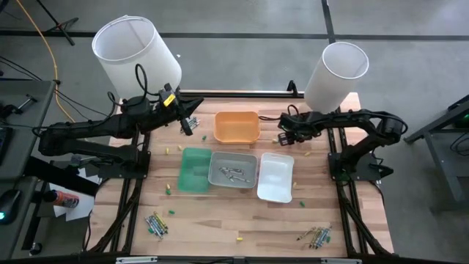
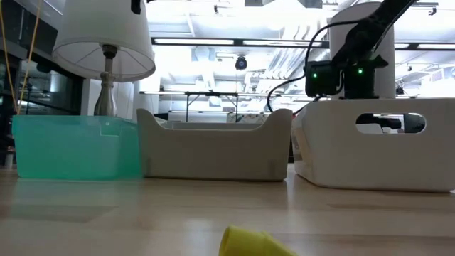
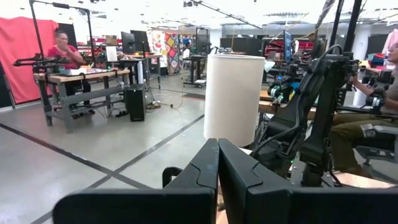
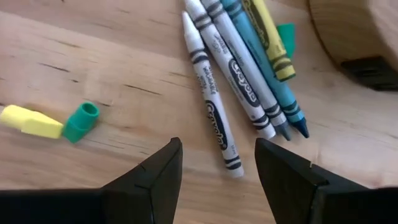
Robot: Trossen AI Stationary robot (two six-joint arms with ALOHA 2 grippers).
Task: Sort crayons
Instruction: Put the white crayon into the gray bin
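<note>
Five crayons (image 4: 239, 74): side by side, axes parallel, bare wood around.
Right gripper (image 4: 217, 165): I see it released above them.
Left gripper (image 3: 217, 163): clenched, empty.

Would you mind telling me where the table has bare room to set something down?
The front middle, between the two crayon heaps, is nearly bare apart from one yellow crayon. The centre is crowded with trays: green, grey, white, orange.
</note>
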